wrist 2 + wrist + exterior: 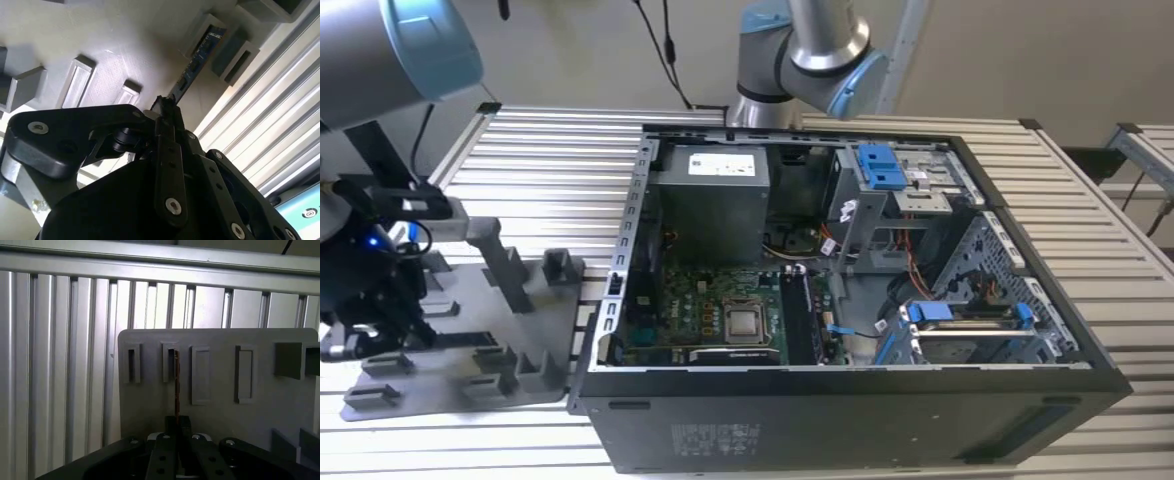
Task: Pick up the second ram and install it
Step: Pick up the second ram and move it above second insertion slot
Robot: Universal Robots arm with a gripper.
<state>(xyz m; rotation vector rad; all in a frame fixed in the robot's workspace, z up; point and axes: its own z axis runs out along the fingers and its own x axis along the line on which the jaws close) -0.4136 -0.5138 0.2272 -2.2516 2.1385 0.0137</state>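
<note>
1. First wrist view: my gripper (178, 426) is clenched on ram (176, 385) at near end; ram edge-on above fixture (220, 415) slot.
2. Exterior view: fixture at 9 o'clock of case (854, 430).
3. Ram prob. light, stiff, fragile; grip bare edges, not chips.

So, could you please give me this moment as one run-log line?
gripper: jaws shut on second ram | ram: above grey fixture plate slot | install: not done
</note>
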